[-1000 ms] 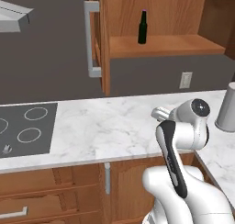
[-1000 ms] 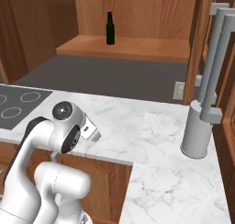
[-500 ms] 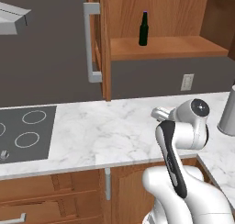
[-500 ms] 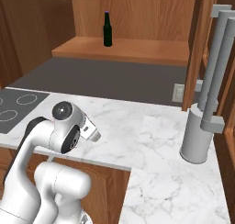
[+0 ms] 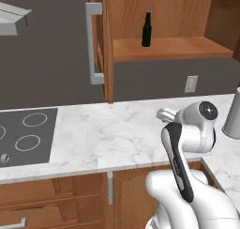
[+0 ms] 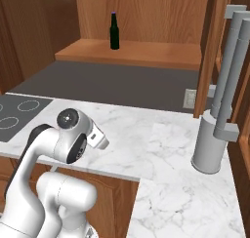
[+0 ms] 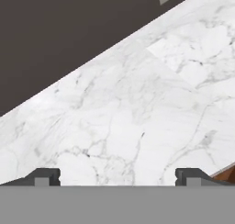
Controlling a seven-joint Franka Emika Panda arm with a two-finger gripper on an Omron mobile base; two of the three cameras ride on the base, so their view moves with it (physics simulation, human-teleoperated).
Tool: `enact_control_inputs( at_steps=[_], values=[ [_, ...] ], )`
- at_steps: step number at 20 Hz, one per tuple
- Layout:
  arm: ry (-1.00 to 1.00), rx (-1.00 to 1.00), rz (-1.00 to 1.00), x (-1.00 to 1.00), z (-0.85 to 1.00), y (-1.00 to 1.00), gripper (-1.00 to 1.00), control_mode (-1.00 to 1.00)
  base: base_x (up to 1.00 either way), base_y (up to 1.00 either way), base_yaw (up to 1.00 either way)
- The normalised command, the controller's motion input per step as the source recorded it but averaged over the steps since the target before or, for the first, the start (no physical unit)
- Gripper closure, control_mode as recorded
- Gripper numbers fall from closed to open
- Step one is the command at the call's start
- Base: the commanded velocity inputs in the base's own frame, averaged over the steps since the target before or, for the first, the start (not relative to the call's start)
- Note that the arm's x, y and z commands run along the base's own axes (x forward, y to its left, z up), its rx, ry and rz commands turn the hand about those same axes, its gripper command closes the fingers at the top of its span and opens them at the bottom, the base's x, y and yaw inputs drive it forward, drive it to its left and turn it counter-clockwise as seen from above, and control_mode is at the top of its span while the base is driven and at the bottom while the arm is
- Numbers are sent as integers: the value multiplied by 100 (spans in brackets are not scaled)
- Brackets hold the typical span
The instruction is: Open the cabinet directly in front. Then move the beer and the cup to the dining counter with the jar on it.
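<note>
One beer [image 5: 146, 30]: upright on cabinet [image 5: 164, 47] shelf, neck up, upper centre of frame.
Gripper [image 7: 118, 176]: spread wide, empty, over worktop [image 7: 137, 122].

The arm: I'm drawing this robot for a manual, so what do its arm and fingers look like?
The arm is glossy white with rounded, bulging shells. A dark grey strip runs along one link, and a dark round cap with a small pale centre closes its joint. A short grey-white stub sticks out beside that joint. No cables show. In the hand view the fingers are small, dark grey, blocky tips with stepped tops.
</note>
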Motion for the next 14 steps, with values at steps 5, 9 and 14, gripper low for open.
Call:
enact_control_inputs(
  at_steps=[5,9,14],
  values=[
    [-5,0,4,2,32,-3,-100,-100,0,0,0],
    [0,-3,1,0,46,0,-100,-100,0,0,0],
    [0,-3,0,0,55,-1,-100,-100,0,0,0]
  ],
)
